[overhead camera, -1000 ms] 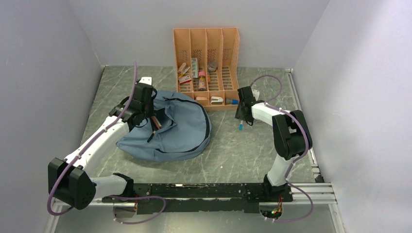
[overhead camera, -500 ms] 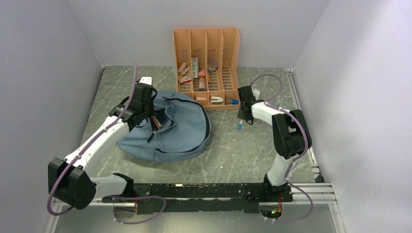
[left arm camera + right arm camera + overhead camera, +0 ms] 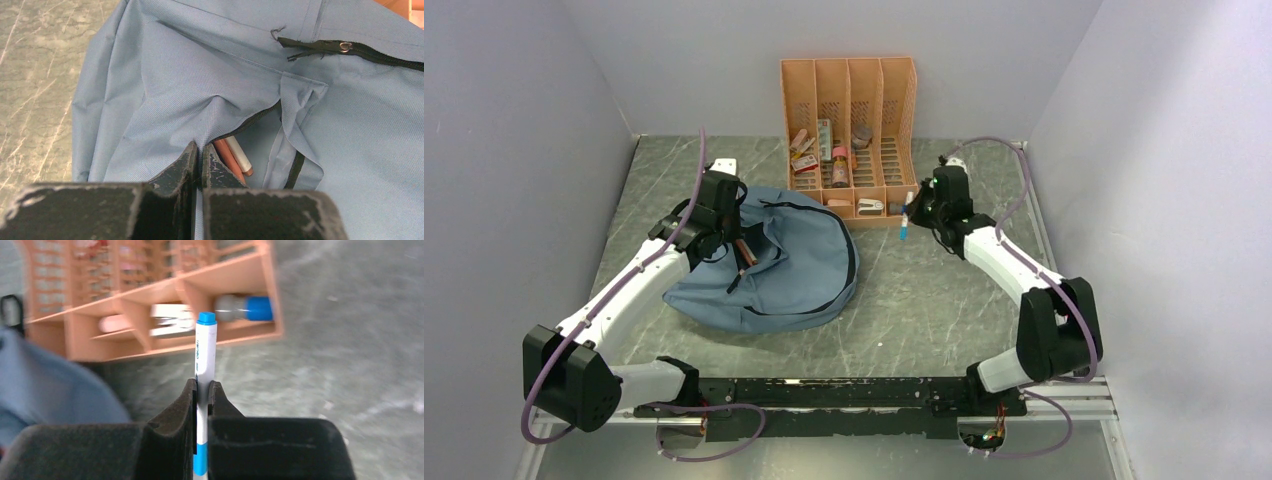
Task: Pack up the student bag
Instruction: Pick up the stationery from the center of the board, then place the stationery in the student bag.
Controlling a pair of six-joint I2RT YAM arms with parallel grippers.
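Soft dusty-blue fabric backpack [image 3: 784,270] lies at nine o'clock from the right gripper [image 3: 202,390], which squeezes a white, blue-capped pen [image 3: 205,345]. Left gripper [image 3: 197,160] pinches the pocket edge [image 3: 250,120]; slide the pen in slowly.

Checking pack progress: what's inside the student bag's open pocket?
A brown pen and a white pen show side by side in the student bag's zip opening. The left hand pinches the fabric beside them. Anything deeper is covered by fabric.

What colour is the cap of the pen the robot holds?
Blue cap on the white plastic marker; best in right wrist view.
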